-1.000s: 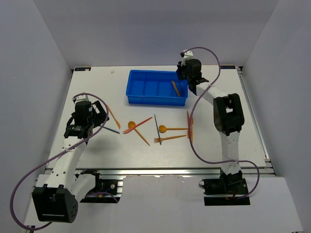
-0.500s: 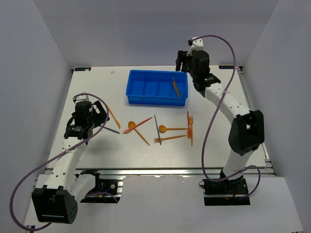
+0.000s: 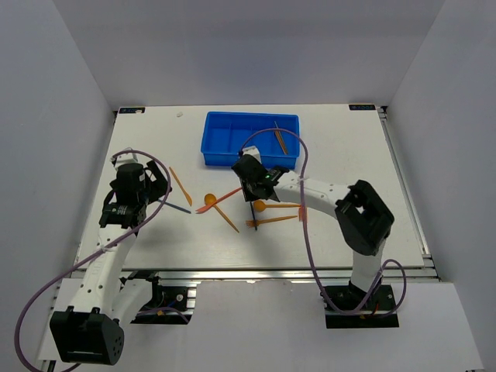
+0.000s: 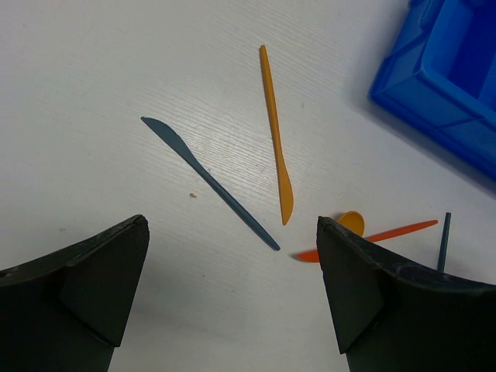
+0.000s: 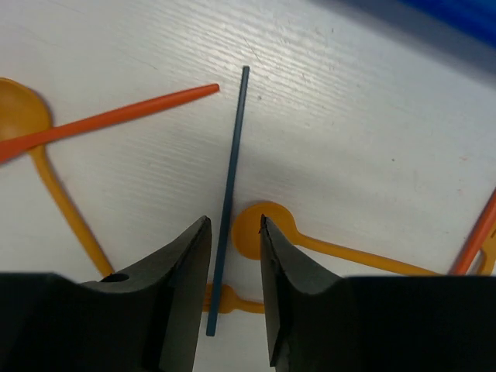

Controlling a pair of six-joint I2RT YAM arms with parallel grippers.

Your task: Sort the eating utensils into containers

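- Top view: one bright blue tray (image 3: 252,160) with four side-by-side compartments sits at the far middle of the white tabletop (image 3: 349,170). Thin orange sticks (image 3: 279,139) lie in the rightmost compartment; whether one or two, I cannot tell.
- Loose on the tabletop in front of the tray are two knives, an orange knife (image 3: 180,186) and a dark blue knife (image 3: 177,207). There are two orange spoons: the left spoon (image 3: 208,200) and the right spoon (image 3: 261,205). There is also one red-orange stick (image 3: 225,198), one dark blue stick (image 3: 254,215) and one orange fork (image 3: 271,221).
- More orange pieces (image 3: 304,203) lie at the right, partly behind a purple cable (image 3: 302,194); their number is unclear.
- The left gripper (image 3: 151,194) hovers left of the two knives. The right gripper (image 3: 253,194) is over the dark blue stick.
- Left wrist view: the left gripper (image 4: 232,223) is spread wide and holds nothing. The slim dark blue knife (image 4: 209,182) and the orange knife (image 4: 275,136) lie ahead of it, close but apart. Beyond are one spoon bowl (image 4: 350,223), the red-orange stick (image 4: 372,236), the dark blue stick (image 4: 443,240) and a tray corner (image 4: 449,70).
- Right wrist view: the right gripper (image 5: 234,232) is parted narrowly and straddles the thin, straight dark blue stick (image 5: 232,155), which lies flat on the tabletop. A gap shows on each side, so the stick is not clamped.
- The red-orange stick (image 5: 116,116) crosses the left spoon (image 5: 15,108), and the right spoon (image 5: 256,229) sits just beside the dark blue stick.
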